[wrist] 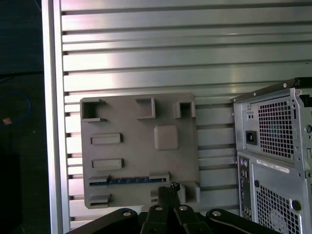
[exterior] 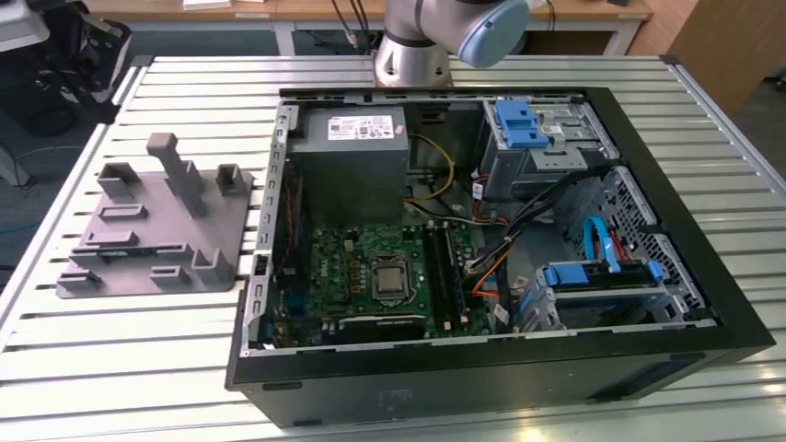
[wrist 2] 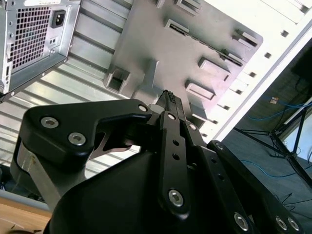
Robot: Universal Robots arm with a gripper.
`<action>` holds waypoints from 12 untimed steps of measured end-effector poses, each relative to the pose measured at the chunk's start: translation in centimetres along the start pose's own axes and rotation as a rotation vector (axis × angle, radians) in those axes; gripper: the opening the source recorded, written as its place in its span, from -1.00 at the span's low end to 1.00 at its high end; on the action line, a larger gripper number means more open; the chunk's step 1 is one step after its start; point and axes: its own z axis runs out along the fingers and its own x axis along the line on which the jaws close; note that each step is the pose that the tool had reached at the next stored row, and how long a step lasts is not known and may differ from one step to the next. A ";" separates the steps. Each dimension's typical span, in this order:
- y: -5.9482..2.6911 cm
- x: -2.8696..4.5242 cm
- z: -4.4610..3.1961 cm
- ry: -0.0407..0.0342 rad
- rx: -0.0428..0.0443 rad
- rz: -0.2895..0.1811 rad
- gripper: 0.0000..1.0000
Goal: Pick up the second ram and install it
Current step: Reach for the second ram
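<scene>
My gripper [wrist: 170, 187] hangs over the fixture [wrist: 141, 146], fingers closed on nothing; the ram [wrist: 127, 180] sits on edge in a fixture slot, below my tips; the open case [exterior: 491, 378] stands beside the fixture.

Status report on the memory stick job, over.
Hand shut, empty, above the grey holder. Memory stick sits in the holder's slot, not gripped. Nothing lying over it.

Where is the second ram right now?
In the first wrist view, the second ram is the thin dark strip slotted between blocks on the grey fixture plate, which sits at the exterior view's left of the computer case.
</scene>
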 end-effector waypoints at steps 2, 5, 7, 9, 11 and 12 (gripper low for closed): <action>-0.02 0.17 0.04 -0.0001 -0.0001 0.000 -0.80; -0.04 0.44 0.10 0.0000 0.0001 0.000 -0.80; -0.05 0.57 0.14 -0.0001 0.0000 0.000 -0.80; -0.06 0.69 0.18 0.0000 0.0000 0.000 -0.80; -0.07 0.82 0.22 0.0000 0.0000 0.000 -0.80; -0.08 0.89 0.24 0.0000 0.0000 0.000 -0.80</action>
